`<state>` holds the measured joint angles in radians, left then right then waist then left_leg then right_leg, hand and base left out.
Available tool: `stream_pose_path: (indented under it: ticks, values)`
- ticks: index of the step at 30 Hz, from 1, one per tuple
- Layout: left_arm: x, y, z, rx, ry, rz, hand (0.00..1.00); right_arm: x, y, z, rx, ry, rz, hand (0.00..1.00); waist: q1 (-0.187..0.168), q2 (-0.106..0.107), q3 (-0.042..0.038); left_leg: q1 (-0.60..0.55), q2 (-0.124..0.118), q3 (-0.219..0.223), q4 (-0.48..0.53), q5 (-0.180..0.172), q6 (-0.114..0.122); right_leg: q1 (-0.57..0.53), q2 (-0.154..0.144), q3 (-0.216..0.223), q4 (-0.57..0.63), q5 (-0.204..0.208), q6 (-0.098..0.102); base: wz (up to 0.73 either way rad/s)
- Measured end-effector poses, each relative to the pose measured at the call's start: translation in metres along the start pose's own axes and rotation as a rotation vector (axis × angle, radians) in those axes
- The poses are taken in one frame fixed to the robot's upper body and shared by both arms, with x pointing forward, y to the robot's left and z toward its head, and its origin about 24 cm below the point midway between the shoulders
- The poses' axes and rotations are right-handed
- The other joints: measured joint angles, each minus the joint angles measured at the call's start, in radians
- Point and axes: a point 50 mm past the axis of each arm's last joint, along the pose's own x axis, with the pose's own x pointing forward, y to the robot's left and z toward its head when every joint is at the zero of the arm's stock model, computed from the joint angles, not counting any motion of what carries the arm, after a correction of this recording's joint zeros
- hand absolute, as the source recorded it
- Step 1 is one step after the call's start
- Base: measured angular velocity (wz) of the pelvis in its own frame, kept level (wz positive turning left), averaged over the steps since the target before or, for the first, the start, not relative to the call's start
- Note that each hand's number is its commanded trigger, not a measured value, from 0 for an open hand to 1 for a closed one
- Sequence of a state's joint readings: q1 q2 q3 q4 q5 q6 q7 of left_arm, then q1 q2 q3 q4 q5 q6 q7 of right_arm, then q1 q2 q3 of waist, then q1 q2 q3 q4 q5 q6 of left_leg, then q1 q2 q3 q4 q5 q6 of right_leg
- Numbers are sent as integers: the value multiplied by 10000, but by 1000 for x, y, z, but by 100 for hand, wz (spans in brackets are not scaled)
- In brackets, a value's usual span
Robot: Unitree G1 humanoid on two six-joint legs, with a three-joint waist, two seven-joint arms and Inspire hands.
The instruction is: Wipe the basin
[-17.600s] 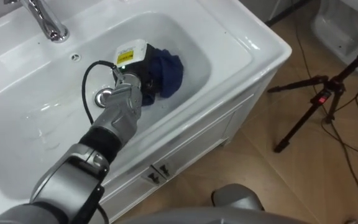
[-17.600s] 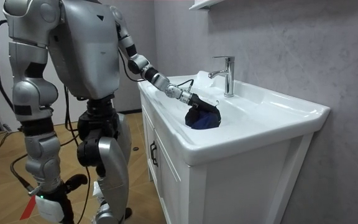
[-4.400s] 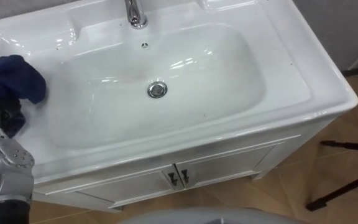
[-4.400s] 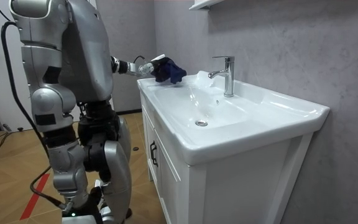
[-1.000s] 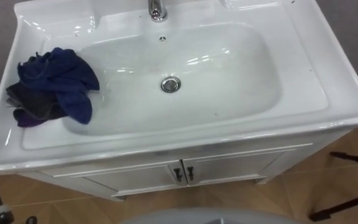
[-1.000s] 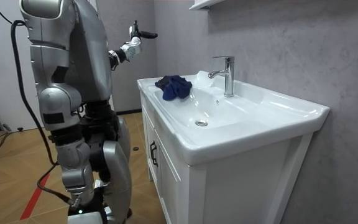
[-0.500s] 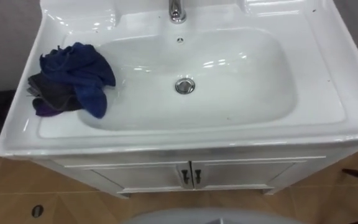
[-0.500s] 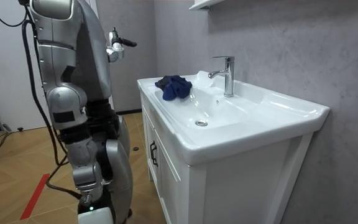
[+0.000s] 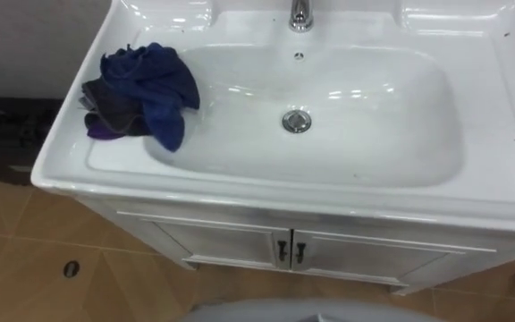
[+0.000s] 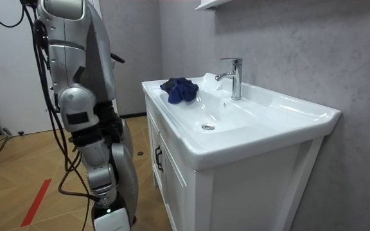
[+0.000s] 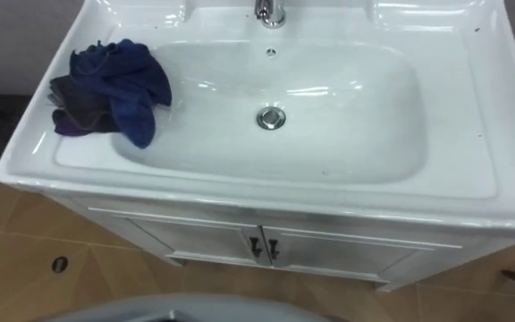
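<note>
Left hand [image 10: 115,59] is, as far as I can judge, the small dark tip that sticks out past the robot's chest in the room view, held up in the air and well apart from the basin [image 9: 499,192]; I cannot tell in which state it is. From this view I see the robot standing upright on the wooden floor [image 10: 11,167], just beside the front of the white cabinet [image 10: 172,186]. The room view also gives me the whole faucet [image 10: 235,77], with its spout over the bowl, while the eye views cut it at its base. The eye views, looking down, show me what the room view shows less well: the cloth [image 9: 141,89], blue with a darker grey part under it, lies bunched on the flat counter [image 9: 70,156] at the robot's left side of the bowl, and one blue fold hangs over the edge into the bowl. It touches no hand. The drain [image 9: 297,121] sits in the middle of the bowl, well apart from the cloth. Below the rim I see the two small door handles [image 9: 289,253] of the cabinet, close together.
</note>
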<state>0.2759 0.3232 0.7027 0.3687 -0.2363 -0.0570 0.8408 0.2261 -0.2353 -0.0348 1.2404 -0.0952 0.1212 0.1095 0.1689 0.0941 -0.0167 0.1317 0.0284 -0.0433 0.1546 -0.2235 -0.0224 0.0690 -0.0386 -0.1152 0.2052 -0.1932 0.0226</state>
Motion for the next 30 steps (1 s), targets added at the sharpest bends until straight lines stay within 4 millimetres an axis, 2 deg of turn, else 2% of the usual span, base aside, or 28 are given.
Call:
stream_pose_path:
  ticks: [4, 6, 11, 12, 19, 23, 26, 30]
  values:
    - [-19, 0, -32, 1024, 770, -616, 0, 0, 5, 0, -930, 65, 145, 0, -25, -133, 33, -22, -36, -6, 48, 0, 0, -1, -42, -11, -7, -35, 23, 2]
    - [-33, -3, -56, 1909, 1371, -1244, 0, 0, 7, 2, -1367, 31, 243, 0, -108, -195, 27, -37, -79, -121, 62, -1, 1, 28, -100, -130, 3, -52, 48, 10]
    - [-53, -2, -91, 3240, 2286, -2277, 0, 1, 13, 7, -1561, -63, 560, 0, -253, -405, 39, -4, -85, -141, 60, -1, 1, 45, -109, -156, 4, -62, 48, 2]
    - [-58, -1, -98, 3590, 2421, -2487, 0, 1, 13, 6, -1571, -62, 576, 0, -322, -471, 86, 6, -86, -149, 53, -1, 2, 146, -104, -153, -13, -62, 50, 4]
    - [-87, 10, -134, 6362, 2179, -4505, 0, 1, 15, 4, -1416, -125, 985, 0, -563, -490, 96, 77, -67, -145, -41, -41, 60, 182, -79, -152, -17, -67, 64, 0]
    - [-102, 21, -157, 7774, 2645, -5803, 0, 1, 19, 4, -1337, -165, 1394, 0, -908, -533, 136, 87, -67, -116, -46, -42, 60, 203, -86, -150, -31, -77, 71, 0]
    - [-111, 26, -167, 8672, 2825, -6939, 0, 1, 21, 5, -1420, -184, 1574, 0, -1106, -582, 169, 92, -72, -60, -44, -42, 61, 199, -105, -164, -26, -81, 77, 0]
    - [-131, 25, -178, 9505, 3106, -8531, 0, 1, 25, 3, -1108, -76, 1833, 0, -1257, -612, 169, 73, -68, 8, -55, -51, 76, 162, -109, -141, -24, -86, 85, -1]
